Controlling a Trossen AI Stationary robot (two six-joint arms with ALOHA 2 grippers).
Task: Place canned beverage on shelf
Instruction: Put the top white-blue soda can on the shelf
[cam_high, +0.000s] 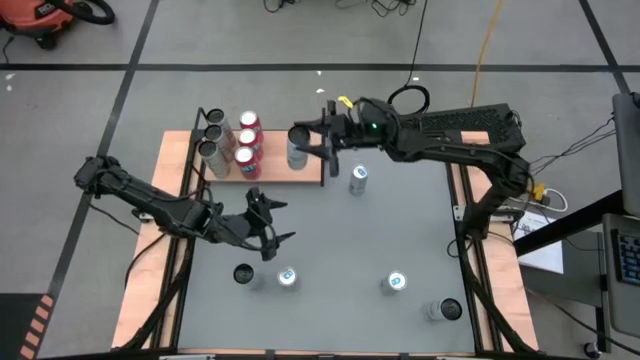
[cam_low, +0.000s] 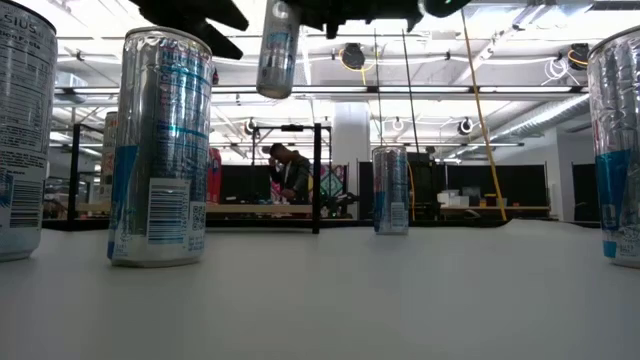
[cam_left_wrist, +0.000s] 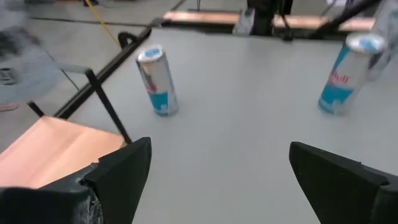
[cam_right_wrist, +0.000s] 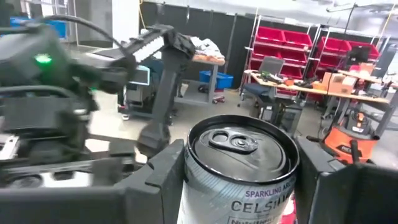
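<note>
Right hand (cam_high: 297, 140) is clamped on a silver can (cam_high: 297, 152): slim, pull-tab top, "CELSIUS" lettering on its side, held upright above the shelf (cam_high: 275, 172), at the shelf's bare right-hand part. The shelf is a light-brown wood board with thin black posts; three grey and three red cans (cam_high: 247, 146) stand on its left half. Left hand (cam_high: 272, 219) hovers off the shelf's front edge over the grey counter (cam_high: 400, 230), fingers spread wide, holding nothing.
</note>
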